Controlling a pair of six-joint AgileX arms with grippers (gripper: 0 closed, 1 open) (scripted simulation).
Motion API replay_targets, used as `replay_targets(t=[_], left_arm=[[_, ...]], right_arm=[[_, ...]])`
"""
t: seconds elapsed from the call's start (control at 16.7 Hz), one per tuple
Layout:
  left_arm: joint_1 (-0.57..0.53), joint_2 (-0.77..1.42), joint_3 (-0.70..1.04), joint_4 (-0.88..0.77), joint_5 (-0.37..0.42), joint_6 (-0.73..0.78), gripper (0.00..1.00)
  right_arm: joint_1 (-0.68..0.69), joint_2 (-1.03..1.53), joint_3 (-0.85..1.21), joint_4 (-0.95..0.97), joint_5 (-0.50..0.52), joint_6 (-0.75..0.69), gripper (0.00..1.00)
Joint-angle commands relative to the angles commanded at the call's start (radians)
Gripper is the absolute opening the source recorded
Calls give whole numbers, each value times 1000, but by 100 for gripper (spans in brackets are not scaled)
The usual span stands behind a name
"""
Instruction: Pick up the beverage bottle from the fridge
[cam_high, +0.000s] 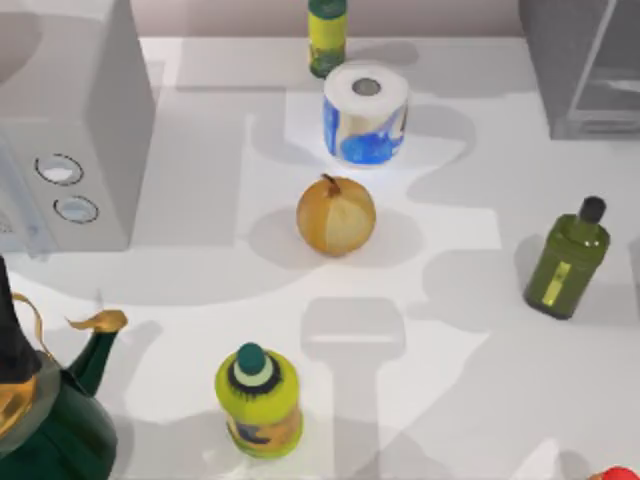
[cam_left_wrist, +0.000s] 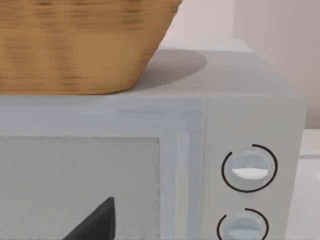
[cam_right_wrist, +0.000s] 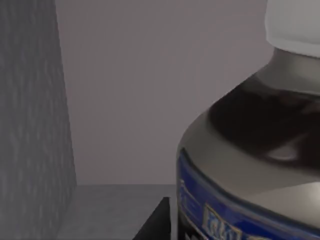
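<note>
— Beverage bottle (cam_right_wrist: 250, 165)?
— Inside the fridge (cam_right_wrist: 30, 100), seen close up from the right wrist. White cap (cam_right_wrist: 295, 22) on top, silvery shoulders, dark body with a blue label band. Standing upright on the grey floor of the cabinet, grey side wall well apart from it, plain back wall behind.
— Right gripper (cam_right_wrist: 155, 222)?
— A dark wedge of it low in the right wrist view, just beside the bottle's label. Touching or not: cannot tell. Spread or pressed together: cannot tell either.
— Left gripper (cam_left_wrist: 97, 222)?
— Parked facing the pale grey box (cam_left_wrist: 150, 120) with its two round dials; a dark wedge in front of the box's door panel. Claw state: cannot tell. Woven basket (cam_left_wrist: 75, 45) resting on top of the box.
— From the top view?
— Fridge at about 1 o'clock on the table (cam_high: 470, 400), pale grey box at 10 o'clock. Onion (cam_high: 336, 215) near the middle, paper roll (cam_high: 366, 112) just toward 12 from it. Olive-green bottle (cam_high: 567, 260) at 3 o'clock, well apart from the fridge. Teal-capped bottle (cam_high: 258, 400) at 6 o'clock, green teapot (cam_high: 50, 420) at 8 o'clock.
</note>
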Motion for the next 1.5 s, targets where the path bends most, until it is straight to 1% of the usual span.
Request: replay_targets(t=[0.18, 0.3, 0.72, 0.9, 1.14, 1.5], left_arm=[[0, 0, 0, 0, 0, 0, 100], [0, 0, 0, 0, 0, 0, 100], [0, 0, 0, 0, 0, 0, 100], [0, 0, 0, 0, 0, 0, 100], [0, 0, 0, 0, 0, 0, 100], [0, 0, 0, 0, 0, 0, 100]], right_arm=[[-16, -97, -159, 48, -14, 0, 0], [-23, -141, -215, 72, -21, 0, 0], [-18, -155, -230, 71, -21, 1, 0], [-6, -238, -268, 23, -10, -3, 0], [24, -491, -376, -110, 18, -10, 0], [88, -1102, -644, -429, 76, -13, 0]])
